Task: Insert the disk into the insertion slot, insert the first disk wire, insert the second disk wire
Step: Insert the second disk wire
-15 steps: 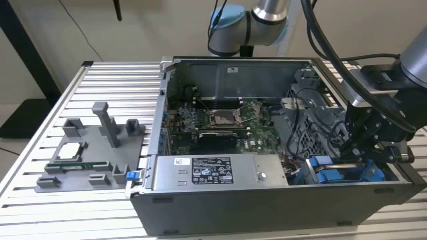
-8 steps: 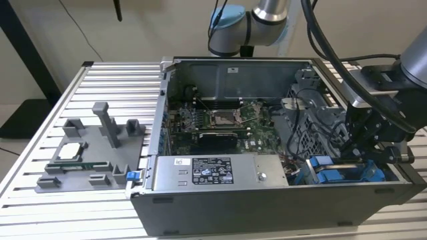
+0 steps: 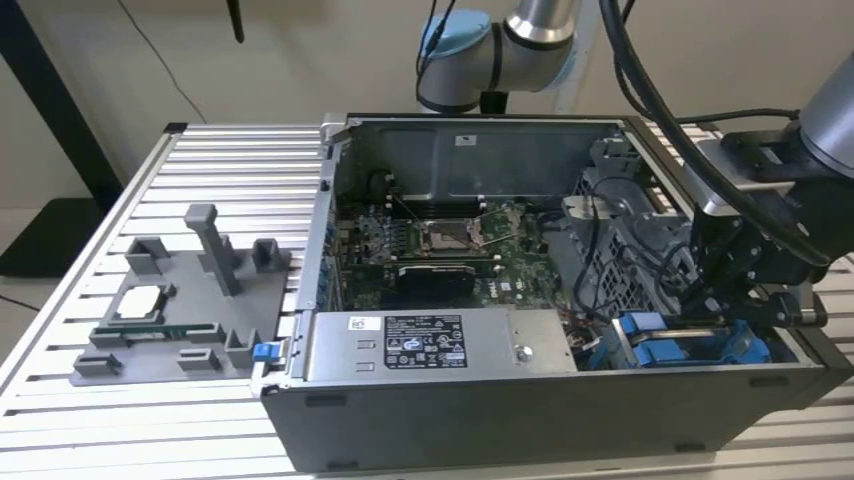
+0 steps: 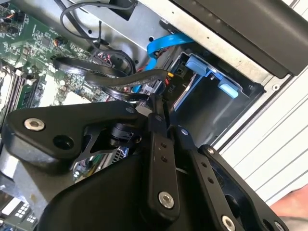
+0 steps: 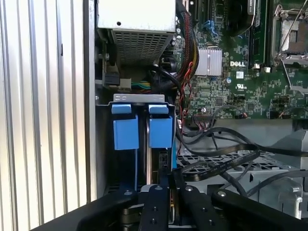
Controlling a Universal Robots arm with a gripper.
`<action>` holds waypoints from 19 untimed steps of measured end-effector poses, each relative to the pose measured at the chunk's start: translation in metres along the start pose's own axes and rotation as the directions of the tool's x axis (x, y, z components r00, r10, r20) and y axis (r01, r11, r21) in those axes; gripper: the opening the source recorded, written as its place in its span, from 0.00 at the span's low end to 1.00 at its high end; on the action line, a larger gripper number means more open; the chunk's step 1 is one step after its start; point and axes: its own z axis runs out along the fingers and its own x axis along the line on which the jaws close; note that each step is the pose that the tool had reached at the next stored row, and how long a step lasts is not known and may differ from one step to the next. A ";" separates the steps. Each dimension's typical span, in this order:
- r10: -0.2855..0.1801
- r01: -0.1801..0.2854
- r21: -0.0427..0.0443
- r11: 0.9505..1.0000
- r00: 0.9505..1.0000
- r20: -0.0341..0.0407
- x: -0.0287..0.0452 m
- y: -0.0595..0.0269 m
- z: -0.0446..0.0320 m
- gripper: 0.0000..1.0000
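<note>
First wrist view showed the disk point(image 5: 155, 161) seated on edge in the insertion slot point(image 5: 139, 98), its blue plastic frame tabs level with the bay's grey metal rim, at the corner of the computer case point(image 5: 91, 96) beside the power-supply box point(image 5: 137, 21). A second blue-tabbed carrier point(image 5: 126, 132) stood just beside it in the same bay. The gripper point(image 5: 171, 185) stood directly over the disk's rear edge with its black fingers point(image 5: 156, 207) drawn narrow, pinched on a flat black cable point(image 5: 219, 163) that ran off across the drive cage toward the motherboard point(image 5: 231, 72).

Second wrist view showed the same narrow grip point(image 4: 161, 103) on the black cable point(image 4: 120, 79) next to the disk's connector end, with a blue data cable point(image 4: 161, 45) looping above the bay point(image 4: 211, 96).

Exterior view placed the gripper point(image 3: 727, 300) low inside the case at the exterior view's right, above the blue fittings of the bay point(image 3: 681, 340). A grey fixture tray point(image 3: 174, 310) lay on the slatted table point(image 3: 80, 430) at the exterior view's left, well apart.
</note>
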 end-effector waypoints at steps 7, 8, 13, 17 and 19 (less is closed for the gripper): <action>0.002 -0.002 0.000 1.000 1.000 0.003 0.0007 0.0001 0.0035 0.00; 0.002 -0.002 0.000 1.000 1.000 0.002 0.0008 0.0001 0.0046 0.00; 0.002 -0.002 0.000 1.000 1.000 0.006 0.0000 0.0000 -0.0008 1.00; 0.002 -0.002 0.000 1.000 1.000 0.006 -0.0024 0.0001 -0.0176 1.00; 0.002 -0.002 0.000 1.000 1.000 0.007 -0.0032 0.0003 -0.0236 1.00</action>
